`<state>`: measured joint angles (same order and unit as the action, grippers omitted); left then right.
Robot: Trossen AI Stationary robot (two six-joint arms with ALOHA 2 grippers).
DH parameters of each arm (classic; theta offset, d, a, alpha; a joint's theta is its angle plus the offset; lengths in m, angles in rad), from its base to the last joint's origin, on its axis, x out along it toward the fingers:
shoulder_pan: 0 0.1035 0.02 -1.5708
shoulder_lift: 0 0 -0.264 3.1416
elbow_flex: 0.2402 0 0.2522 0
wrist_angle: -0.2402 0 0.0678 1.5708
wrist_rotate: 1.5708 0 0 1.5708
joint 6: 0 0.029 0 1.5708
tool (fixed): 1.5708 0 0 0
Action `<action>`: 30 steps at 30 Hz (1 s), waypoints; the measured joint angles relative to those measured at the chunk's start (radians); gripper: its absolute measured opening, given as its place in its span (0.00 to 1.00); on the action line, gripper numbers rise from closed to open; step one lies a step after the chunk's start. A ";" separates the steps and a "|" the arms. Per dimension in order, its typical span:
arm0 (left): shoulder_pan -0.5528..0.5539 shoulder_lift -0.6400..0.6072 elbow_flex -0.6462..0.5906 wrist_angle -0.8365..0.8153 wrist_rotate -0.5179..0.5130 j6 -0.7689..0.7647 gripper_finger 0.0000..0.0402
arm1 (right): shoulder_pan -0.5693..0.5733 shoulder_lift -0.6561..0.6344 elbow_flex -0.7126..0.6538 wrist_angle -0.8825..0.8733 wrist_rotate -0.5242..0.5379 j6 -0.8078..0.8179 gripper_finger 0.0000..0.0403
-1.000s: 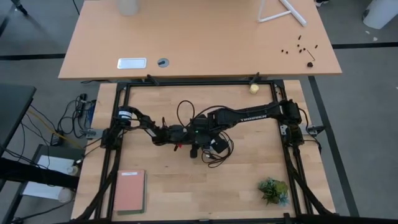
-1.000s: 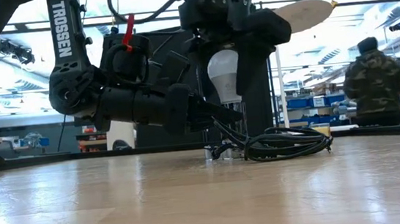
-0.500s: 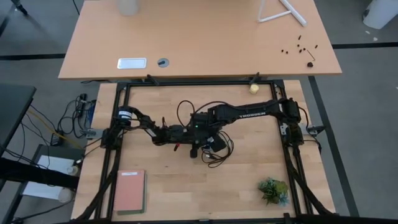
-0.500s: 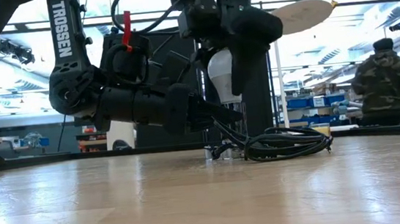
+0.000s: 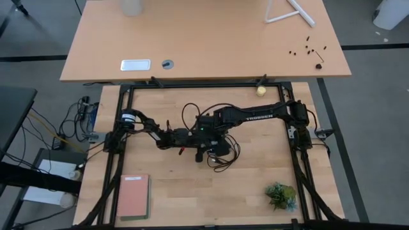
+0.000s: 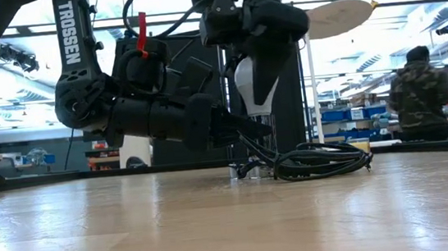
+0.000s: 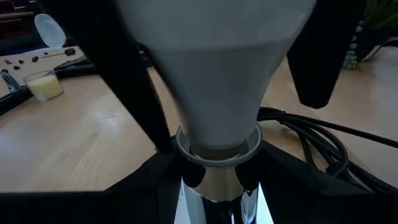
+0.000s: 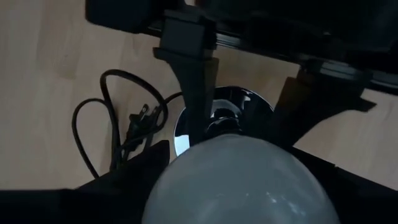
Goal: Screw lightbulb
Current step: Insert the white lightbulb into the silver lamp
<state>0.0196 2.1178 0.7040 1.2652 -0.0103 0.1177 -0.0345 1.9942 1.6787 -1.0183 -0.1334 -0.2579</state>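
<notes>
The white frosted lightbulb (image 6: 250,83) stands upright near the table's middle, its narrow base in the silver socket (image 7: 217,177). The socket's black cord (image 6: 318,162) lies coiled on the table beside it. My left gripper (image 6: 255,127) reaches in level from the table's left and is shut on the socket. My right gripper (image 8: 239,186) comes down from above and is shut on the bulb's round top (image 8: 242,180). From the high view both grippers (image 5: 209,144) meet at one spot and hide the bulb. My left gripper pinches the socket's silver neck (image 7: 214,186) just under the bulb between its two fingers (image 7: 149,186), level, from the table's left. The socket stands upright in the hold. My right gripper pinches the bulb's wide upper part (image 7: 205,37) between its two fingers (image 8: 134,180), pointing steeply down. The bulb stands upright with its base in the socket.
A pink notebook (image 5: 134,195) lies near the front left and a small green plant (image 5: 281,195) near the front right. A yellowish candle in a glass cup sits at the far edge. A person (image 6: 418,90) stands in the room behind the table.
My right gripper has rolled about its own pointing line above the bulb and its fingers have shut in on the bulb's top. The left gripper, the socket and the cord have stayed put.
</notes>
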 joint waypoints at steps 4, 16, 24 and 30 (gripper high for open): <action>0.000 0.000 0.000 0.000 0.000 0.000 0.47 | 0.000 0.000 0.000 -0.006 0.002 0.038 0.67; 0.000 0.000 0.000 0.001 0.000 -0.002 0.47 | -0.001 0.000 0.000 -0.008 0.024 0.100 0.67; 0.000 0.000 0.000 0.006 -0.002 -0.016 0.47 | -0.004 0.000 0.000 -0.006 0.034 0.237 0.65; 0.000 0.000 0.000 0.006 -0.014 -0.022 0.47 | -0.004 0.000 0.000 -0.002 0.062 0.402 0.67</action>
<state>0.0196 2.1181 0.7036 1.2713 -0.0247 0.0955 -0.0383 1.9942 1.6791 -1.0199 -0.0716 0.1446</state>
